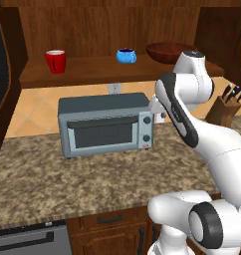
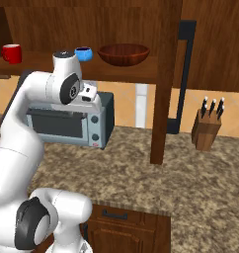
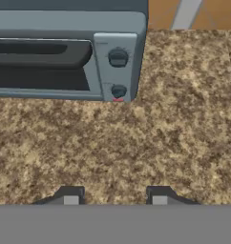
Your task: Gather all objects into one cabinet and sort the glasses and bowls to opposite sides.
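On the shelf of the dark wood cabinet (image 1: 92, 75) stand a red mug (image 1: 56, 61) at the left, a squat blue cup (image 1: 126, 55) in the middle and a wide brown bowl (image 1: 167, 51) at the right. The right base view shows the mug (image 2: 11, 53), the cup (image 2: 83, 53) and the bowl (image 2: 123, 54) in the same order. My gripper (image 3: 115, 196) hangs above the granite counter, in front of the right part of the toaster oven and well below the shelf. Its fingertips (image 3: 71, 196) stand apart with nothing between them.
A grey toaster oven (image 1: 105, 124) sits on the counter (image 1: 67, 184) under the shelf. A knife block (image 2: 208, 129) stands at the right. A wooden cabinet post (image 2: 166, 84) comes down to the counter right of the oven. Drawers with black handles (image 1: 110, 218) lie below.
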